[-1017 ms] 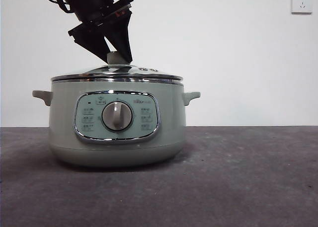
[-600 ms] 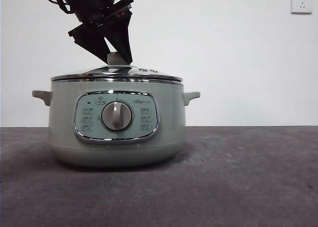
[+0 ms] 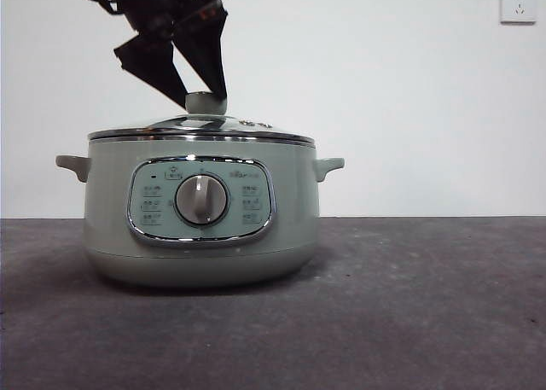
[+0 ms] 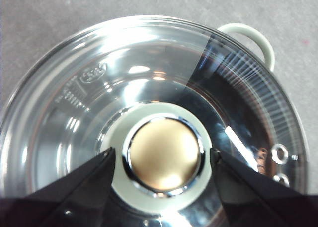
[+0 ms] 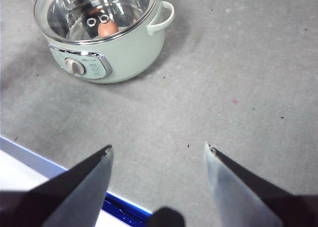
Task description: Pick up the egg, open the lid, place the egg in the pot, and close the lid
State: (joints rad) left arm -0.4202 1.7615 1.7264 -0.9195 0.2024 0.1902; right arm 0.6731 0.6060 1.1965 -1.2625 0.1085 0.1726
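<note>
The pale green pot [image 3: 111, 228] stands on the table with the glass lid [image 3: 247, 124] resting on it. My left gripper [image 3: 203, 98] hangs open just above the lid, one jaw on each side of the lid's knob [image 4: 164, 155], with a gap at both sides. The brown egg [image 5: 108, 28] lies inside the pot [image 5: 129, 53], seen through the lid [image 5: 124, 3] in the right wrist view. My right gripper [image 5: 159, 150] is open and empty, high over the bare table, well away from the pot.
The grey table [image 3: 409, 305] stretches to the right of the pot. A white wall with a socket [image 3: 518, 3] is behind. A blue and white table edge [image 5: 59, 172] shows in the right wrist view.
My left gripper's jaws have spread and lifted slightly off the knob. The lid stays on the pot.
</note>
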